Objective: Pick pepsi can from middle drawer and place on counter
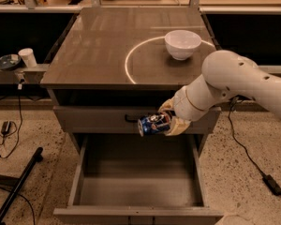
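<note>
Gripper (170, 118) with pepsi can (152, 124) above middle drawer (136, 175), before counter (96, 46); bowl (182, 44) on counter.

Lab: floor cables (246, 151); end effector (165, 121) above drawer (136, 172)
</note>
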Motion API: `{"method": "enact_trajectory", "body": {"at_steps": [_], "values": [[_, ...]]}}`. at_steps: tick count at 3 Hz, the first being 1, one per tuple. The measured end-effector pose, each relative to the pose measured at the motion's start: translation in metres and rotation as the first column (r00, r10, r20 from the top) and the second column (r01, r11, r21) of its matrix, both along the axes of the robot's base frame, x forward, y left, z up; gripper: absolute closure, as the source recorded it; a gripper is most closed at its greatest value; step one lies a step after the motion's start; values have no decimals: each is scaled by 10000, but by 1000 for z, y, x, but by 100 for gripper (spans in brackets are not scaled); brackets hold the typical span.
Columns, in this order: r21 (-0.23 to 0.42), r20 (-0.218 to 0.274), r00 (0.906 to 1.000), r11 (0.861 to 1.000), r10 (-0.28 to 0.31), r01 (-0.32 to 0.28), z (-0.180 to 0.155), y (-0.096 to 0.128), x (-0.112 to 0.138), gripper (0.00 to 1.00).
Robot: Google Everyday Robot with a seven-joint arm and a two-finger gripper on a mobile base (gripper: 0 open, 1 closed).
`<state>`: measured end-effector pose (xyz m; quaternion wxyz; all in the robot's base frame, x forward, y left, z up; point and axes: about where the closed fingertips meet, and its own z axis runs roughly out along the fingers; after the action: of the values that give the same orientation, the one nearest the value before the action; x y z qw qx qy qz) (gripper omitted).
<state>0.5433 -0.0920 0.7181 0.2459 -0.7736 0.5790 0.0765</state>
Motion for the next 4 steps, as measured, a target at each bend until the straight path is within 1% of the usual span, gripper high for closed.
{"method": "enact_trajectory", "body": {"at_steps": [1, 2, 3, 4], "values": [[15, 118, 9999, 10000, 87, -87, 15, 1, 1, 100], [-79, 282, 9993, 9997, 240, -238, 30, 3, 9, 100], [-467, 659, 9971, 9983, 380, -350, 53, 0, 22, 100], [-496, 606, 9974, 9981, 386, -356, 54, 1, 23, 100]]}}
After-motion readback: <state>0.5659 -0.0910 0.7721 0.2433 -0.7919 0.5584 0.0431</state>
